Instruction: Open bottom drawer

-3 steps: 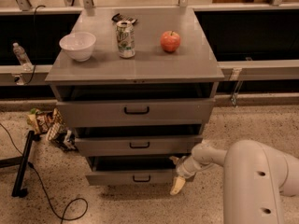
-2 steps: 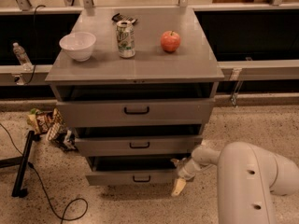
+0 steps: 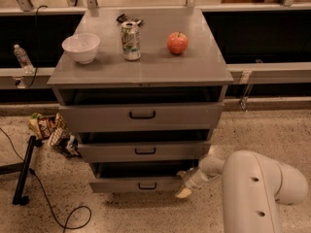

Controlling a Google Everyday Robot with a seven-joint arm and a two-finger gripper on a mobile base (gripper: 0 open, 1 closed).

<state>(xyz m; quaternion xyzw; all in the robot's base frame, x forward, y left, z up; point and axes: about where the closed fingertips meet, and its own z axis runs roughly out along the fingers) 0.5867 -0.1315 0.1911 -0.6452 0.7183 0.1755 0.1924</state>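
Grey bottom drawer [image 3: 141, 184], ajar (gripper [image 3: 184, 192] at right corner)

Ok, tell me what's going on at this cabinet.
The robot's gripper is down low by the right end of the bottom drawer, away from its handle. That drawer stands partly pulled out, as do the middle drawer and top drawer. A bowl, can and apple sit on the cabinet top.

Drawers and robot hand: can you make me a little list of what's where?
bottom drawer: lowest of three, dark gap above its front, small black handle
gripper: at the bottom drawer's right end
cabinet top: white bowl, can, red apple
floor: snack bags and black cable on the left
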